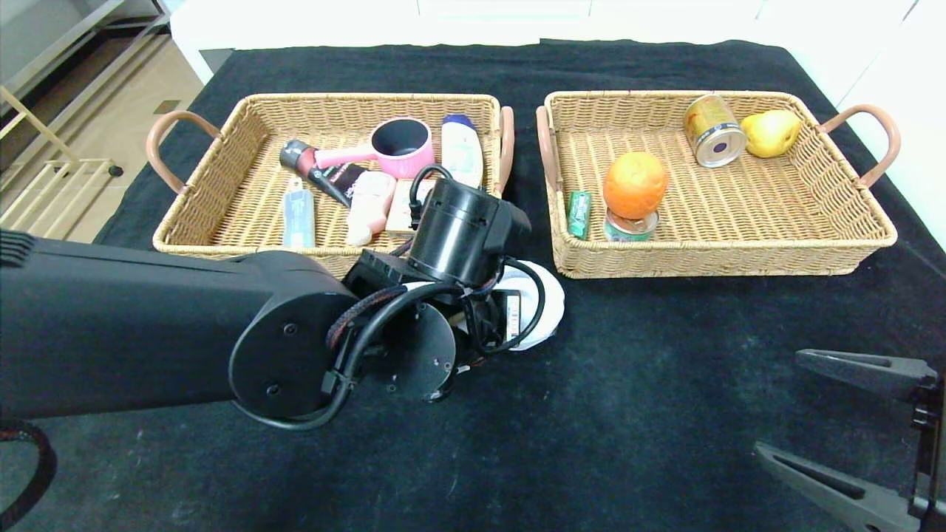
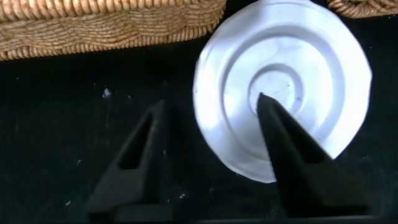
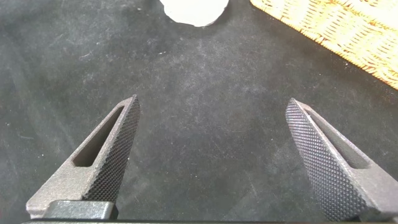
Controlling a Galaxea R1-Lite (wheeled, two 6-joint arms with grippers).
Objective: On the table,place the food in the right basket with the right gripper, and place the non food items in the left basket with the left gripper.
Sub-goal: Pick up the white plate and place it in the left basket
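Head view: the left arm is seen stretched across the black-draped desk [image 1: 665, 414], its left tool [image 1: 510, 314] lowered over a white round plate [image 1: 543, 295] that lies on the cloth just in front of the gap between the two wicker trays. The tool's fingers are hidden by the wrist here. In the left basket [image 1: 222, 222] a pink pot, a white bottle, a pink bottle and a translucent case are gathered. In the right basket [image 1: 850, 222] an orange [image 1: 635, 184] is seen above a small tin [image 1: 630, 226], with a green gum pack [image 1: 579, 214] beside them near the tray's wall, and a gold can and a yellow fruit at the far side. The right tool [image 1: 828, 414] is parked low at the near right of the desk.

Left wrist view: the left tool [image 2: 211, 162] is shown with its fingers apart, one finger [image 2: 292, 155] over the plate, the other beside the plate over the cloth; a firm clamp cannot be told. The basket's wall [image 2: 112, 31] is seen just beyond.

Right wrist view: the right tool [image 3: 211, 155] is held wide apart above bare cloth, nothing between its fingers.
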